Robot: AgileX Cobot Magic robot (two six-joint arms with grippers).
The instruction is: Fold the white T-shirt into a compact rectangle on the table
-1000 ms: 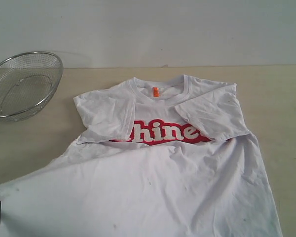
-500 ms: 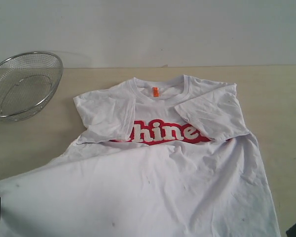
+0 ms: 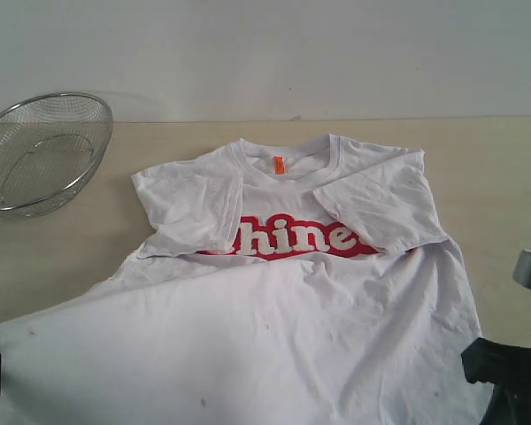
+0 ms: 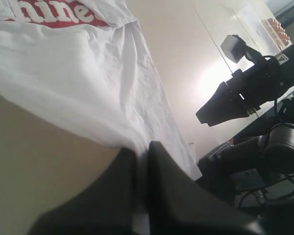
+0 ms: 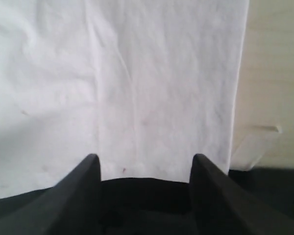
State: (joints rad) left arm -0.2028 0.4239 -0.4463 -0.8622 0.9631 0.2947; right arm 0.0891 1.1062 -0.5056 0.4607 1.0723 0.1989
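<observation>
Left hand (image 4: 139,147) clenched on the near-left hem corner of the white T-shirt (image 3: 292,336), as far as the wrist view shows; cloth drawn out to a point there. Right hand (image 5: 145,159) released, jaws apart over the near-right hem, nothing between them. Shirt lies front-up on the bench (image 3: 71,257), collar at the far side. Both sleeves folded in over the chest, partly covering the red lettering; sleeve folds judged done. Body spread full length; hem not yet carried to the collar; no compact rectangle yet. Judged under halfway. Wire basket (image 3: 35,159) far left, apart from the shirt.
</observation>
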